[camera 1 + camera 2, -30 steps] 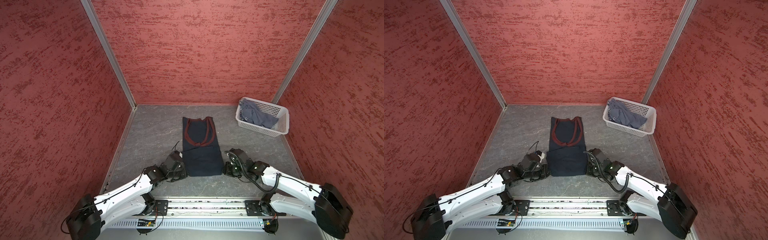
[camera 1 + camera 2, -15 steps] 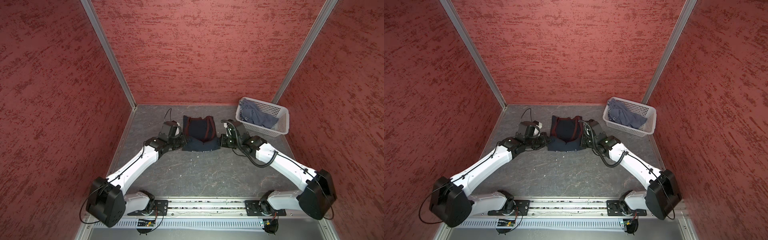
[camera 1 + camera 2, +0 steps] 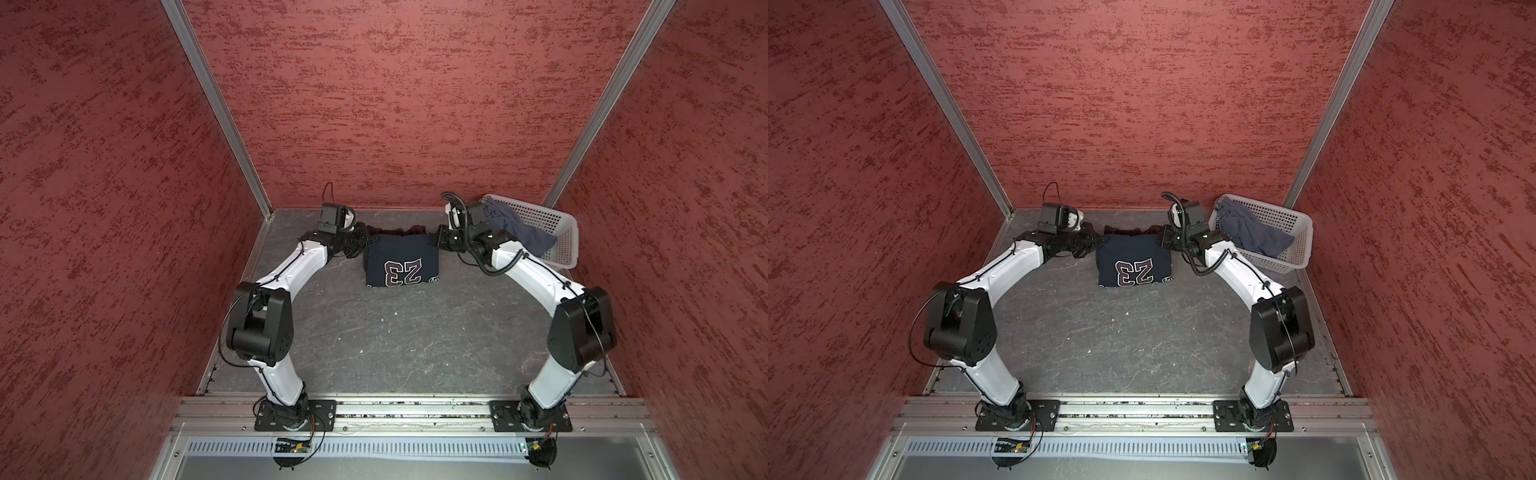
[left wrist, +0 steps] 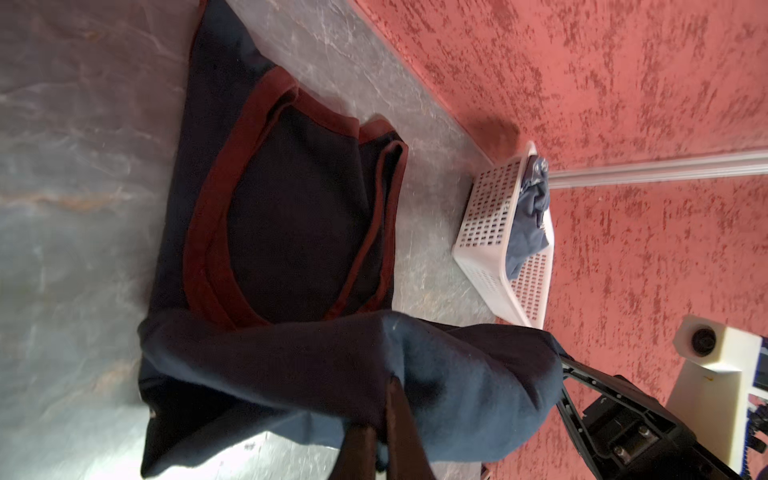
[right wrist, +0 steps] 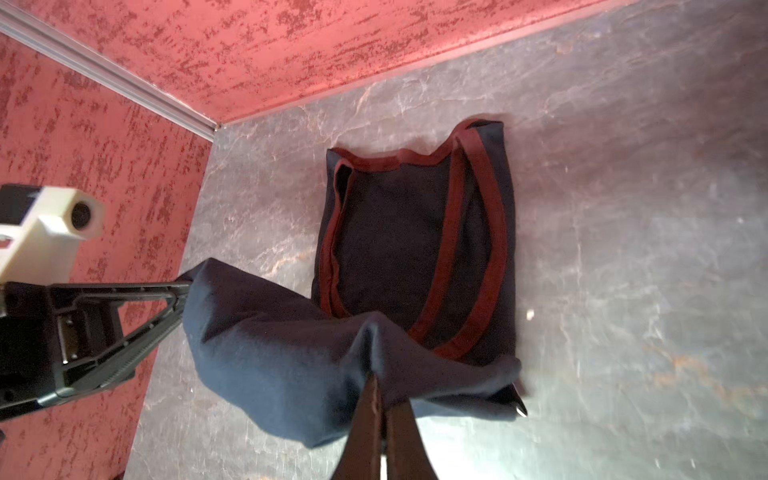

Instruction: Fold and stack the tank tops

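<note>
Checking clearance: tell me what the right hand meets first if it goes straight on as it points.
The right hand meets the navy tank top it pinches; beyond, probably its strap end lying on the table, depth unclear.

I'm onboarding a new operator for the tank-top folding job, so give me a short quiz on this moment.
1. True or false: the blue-grey tank top is stacked on the navy tank top.
2. What is the left gripper shut on? A) nothing B) the navy tank top C) the blue-grey tank top
3. Fill in: the navy tank top's print reads ___.
Key: 1 false, it lies in the white basket. 2 B; the right gripper grips it too. 3 "23".
</note>
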Motion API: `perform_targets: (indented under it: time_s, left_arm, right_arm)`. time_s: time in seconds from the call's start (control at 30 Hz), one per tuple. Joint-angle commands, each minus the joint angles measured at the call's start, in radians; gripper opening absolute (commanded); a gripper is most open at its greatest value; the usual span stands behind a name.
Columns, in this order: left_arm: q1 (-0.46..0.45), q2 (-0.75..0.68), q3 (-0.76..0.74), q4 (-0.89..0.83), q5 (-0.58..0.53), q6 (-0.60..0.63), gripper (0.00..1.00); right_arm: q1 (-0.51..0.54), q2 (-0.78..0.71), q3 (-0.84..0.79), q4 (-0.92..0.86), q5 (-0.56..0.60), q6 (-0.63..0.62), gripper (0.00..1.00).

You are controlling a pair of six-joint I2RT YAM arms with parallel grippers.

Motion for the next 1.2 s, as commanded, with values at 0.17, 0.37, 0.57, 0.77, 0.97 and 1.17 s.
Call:
perform_targets:
  time_s: [0.17, 0.37, 0.57, 0.77, 0.97, 1.17]
  left_arm:
    - [0.040, 0.073, 0.104, 0.076, 0.103, -0.043, 0.09]
    - [0.049, 0.109, 0.158, 0.088, 0.119, -0.062, 0.12]
    - [0.065, 0.172, 0.237, 0.106, 0.138, -0.082, 0.12]
    - [0.057, 0.142, 0.158, 0.141, 0.155, -0.070, 0.15]
    - [0.062, 0.146, 0.073, 0.158, 0.158, -0.073, 0.19]
    - [0.075, 0.243, 0.157, 0.128, 0.171, -0.061, 0.19]
  right_arm:
    - [-0.019, 0.077, 0.141, 0.043, -0.078, -0.012, 0.03]
    - [-0.021, 0.104, 0.185, 0.050, -0.059, -0.026, 0.03]
    - [-0.034, 0.182, 0.285, 0.039, -0.047, -0.032, 0.01]
    - [-0.033, 0.142, 0.164, 0.091, -0.065, -0.011, 0.00]
    - [-0.035, 0.114, 0.021, 0.149, -0.045, -0.009, 0.00]
    - [-0.050, 0.173, 0.057, 0.155, -0.033, -0.023, 0.00]
